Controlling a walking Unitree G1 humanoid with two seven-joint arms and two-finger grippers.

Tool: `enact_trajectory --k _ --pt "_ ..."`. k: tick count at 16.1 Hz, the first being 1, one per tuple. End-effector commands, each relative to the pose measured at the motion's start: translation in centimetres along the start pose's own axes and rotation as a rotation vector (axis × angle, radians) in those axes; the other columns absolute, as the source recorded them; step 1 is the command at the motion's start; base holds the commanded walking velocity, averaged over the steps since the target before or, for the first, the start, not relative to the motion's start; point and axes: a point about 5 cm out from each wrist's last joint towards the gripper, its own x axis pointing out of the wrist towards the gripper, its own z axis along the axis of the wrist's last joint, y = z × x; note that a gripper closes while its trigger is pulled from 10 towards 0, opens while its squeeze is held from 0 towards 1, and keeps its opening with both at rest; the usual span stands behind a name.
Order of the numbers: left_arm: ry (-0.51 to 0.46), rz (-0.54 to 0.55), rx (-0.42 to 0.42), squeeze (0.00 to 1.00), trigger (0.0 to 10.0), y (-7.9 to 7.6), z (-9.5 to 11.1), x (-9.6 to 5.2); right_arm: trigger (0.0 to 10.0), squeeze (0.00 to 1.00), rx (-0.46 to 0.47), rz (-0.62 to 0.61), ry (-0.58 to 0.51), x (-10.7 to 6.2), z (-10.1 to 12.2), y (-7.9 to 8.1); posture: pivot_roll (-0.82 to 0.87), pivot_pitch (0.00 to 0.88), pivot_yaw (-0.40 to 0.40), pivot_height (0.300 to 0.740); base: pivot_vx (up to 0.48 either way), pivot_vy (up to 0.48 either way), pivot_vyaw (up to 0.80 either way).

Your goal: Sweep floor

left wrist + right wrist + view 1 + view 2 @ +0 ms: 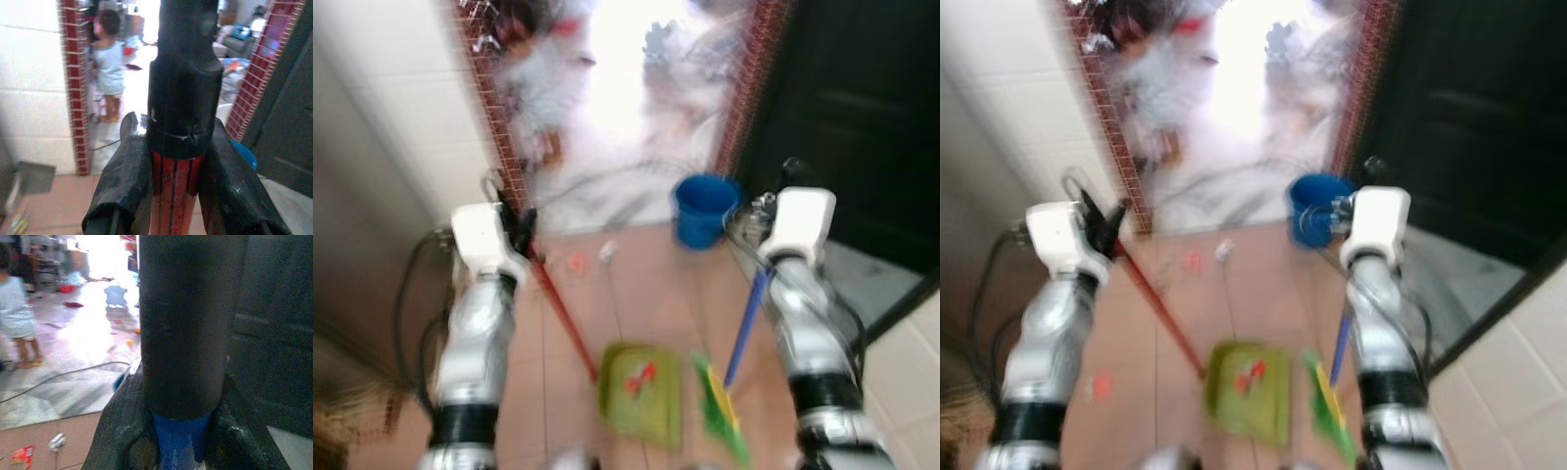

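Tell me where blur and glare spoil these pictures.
Both eye views: motion blur throughout, doorway blown out white, dustpan and bucket smeared. Left wrist view: red handle fairly sharp, person soft. Right wrist view: blue handle dim, bright floor washed out.

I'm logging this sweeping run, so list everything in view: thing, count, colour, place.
dustpan: one, green with a red handle, on the tile floor between the arms, red scrap in it
broom: one, green head, blue handle, right of the dustpan
bucket: one, blue, by the doorway
litter: a few red and white scraps, on the floor ahead of the dustpan
cable: one, dark, across the pale floor beyond the doorway
door: one, dark, at right
person: one, pale top, beyond the doorway
left end effector: shut on the red handle
right end effector: shut on the blue handle
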Motion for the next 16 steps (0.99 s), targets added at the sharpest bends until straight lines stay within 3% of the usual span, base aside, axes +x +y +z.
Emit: enact_trajectory --k 1,8,13,16 --pt "-0.079 -0.033 -0.007 0.0 10.0 -0.9 1.7 0.5 10.0 0.0 -0.003 -0.029 -0.011 0.1 0.3 -1.0 -0.11 0.0 0.035 0.74 0.334 0.304 0.0" --pt "-0.083 -0.043 -0.01 0.0 10.0 -1.3 1.9 0.5 10.0 0.0 -0.019 -0.04 -0.006 0.1 0.1 -1.2 -0.11 0.001 0.035 0.74 0.337 0.302 0.0" --pt "-0.134 -0.027 -0.054 0.0 10.0 -1.5 4.0 1.2 10.0 0.0 -0.063 -0.074 0.016 0.0 -0.5 -1.7 -0.11 0.003 0.04 0.74 0.353 0.273 0.0" --pt "-0.111 -0.005 -0.019 0.0 10.0 -1.0 3.4 1.1 10.0 0.0 -0.063 -0.072 0.023 0.0 -0.7 -1.4 -0.11 0.005 0.042 0.74 0.0 0.0 0.0"
